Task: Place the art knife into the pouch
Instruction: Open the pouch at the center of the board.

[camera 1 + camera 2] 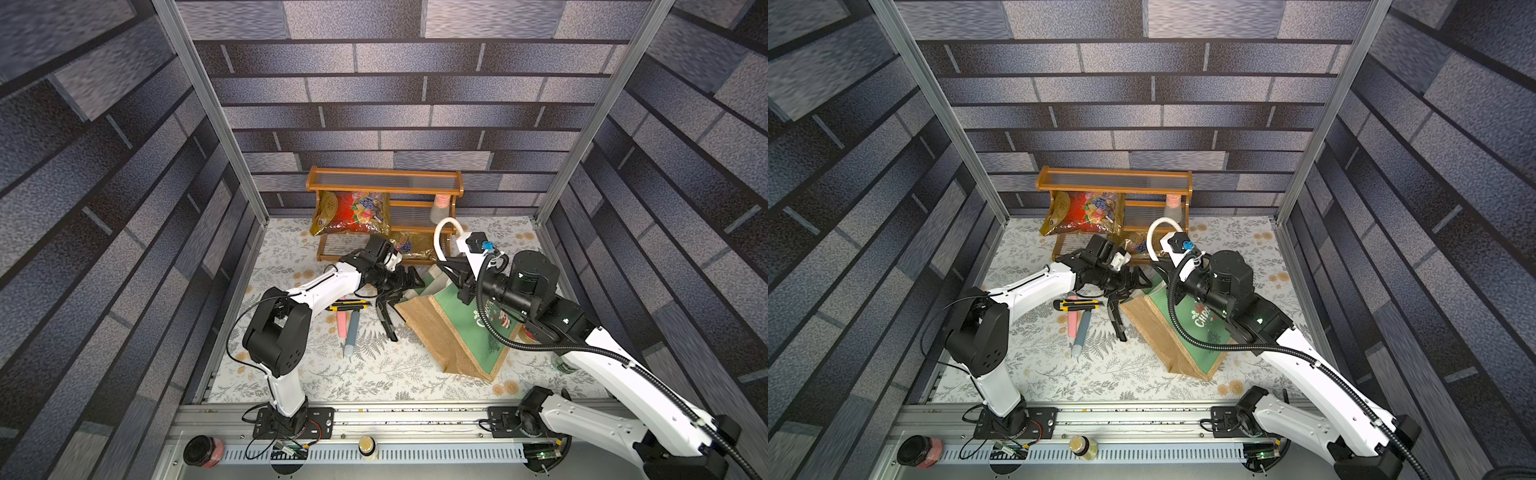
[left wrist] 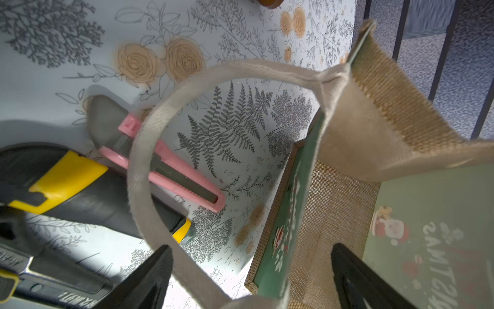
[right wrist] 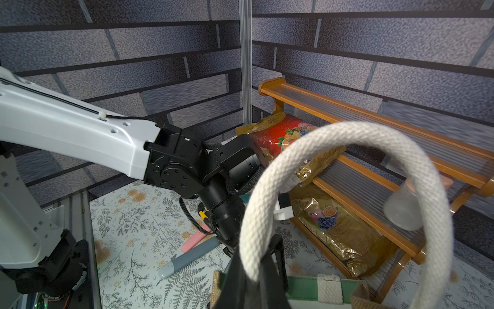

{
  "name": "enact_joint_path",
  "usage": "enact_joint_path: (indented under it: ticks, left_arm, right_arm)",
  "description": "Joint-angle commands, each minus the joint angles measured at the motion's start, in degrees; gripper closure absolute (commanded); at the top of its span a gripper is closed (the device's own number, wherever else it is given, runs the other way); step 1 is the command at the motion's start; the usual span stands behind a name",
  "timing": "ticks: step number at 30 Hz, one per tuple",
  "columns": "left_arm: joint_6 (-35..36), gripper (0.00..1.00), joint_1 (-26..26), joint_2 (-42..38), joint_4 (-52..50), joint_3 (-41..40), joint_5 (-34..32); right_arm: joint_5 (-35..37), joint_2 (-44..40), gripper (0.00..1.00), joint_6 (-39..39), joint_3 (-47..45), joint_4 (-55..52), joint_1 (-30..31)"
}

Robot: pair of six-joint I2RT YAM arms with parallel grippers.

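Observation:
The pouch (image 1: 457, 332) (image 1: 1183, 345), tan burlap with a green Christmas panel, lies tilted on the floral table, mouth toward the back. My right gripper (image 1: 446, 265) (image 3: 254, 270) is shut on its white rope handle (image 3: 320, 139), holding the loop up. My left gripper (image 1: 397, 309) (image 2: 251, 248) stands open at the mouth, straddling the other handle (image 2: 149, 149) and the rim, with nothing held. Several art knives lie left of the pouch: two yellow-and-black (image 1: 349, 305) (image 2: 80, 184), a pink one (image 1: 341, 322) (image 2: 171, 171) and a grey-blue one (image 1: 352, 332) (image 3: 187, 258). Nothing grips them.
A wooden rack (image 1: 384, 183) stands against the back wall with shiny gold-red snack bags (image 1: 353, 212) and a clear cup (image 1: 440, 205). Two jars (image 1: 203, 451) (image 1: 366, 444) sit on the front rail. A green bottle (image 1: 561, 365) lies under my right arm.

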Motion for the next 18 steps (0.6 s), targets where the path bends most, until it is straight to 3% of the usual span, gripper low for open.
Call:
enact_joint_path:
  ticks: [1,9,13,16,18]
  left_arm:
    - [-1.8,0.05,-0.2,0.8,0.2,-0.4,3.7]
    - [-3.5,0.06,-3.8,5.0,0.6,1.7,7.1]
    - [-9.5,0.06,-5.3,7.3,7.0,0.9,9.7]
    - [-11.3,0.11,-6.2,8.4,8.6,2.0,9.5]
    - [-11.7,0.20,-6.8,8.7,9.3,2.3,9.6]
  right_arm:
    - [-0.3,-1.0,1.00,-0.9,-0.1,2.1,0.0]
    - [1.4,-1.1,1.00,-1.9,-2.6,2.6,0.0]
    - [1.9,-1.1,1.00,-2.5,-3.1,3.8,0.0]
    - [2.4,-0.7,1.00,-2.7,-3.2,4.5,0.0]
    - [2.8,-0.6,1.00,-2.9,-3.2,4.7,0.0]
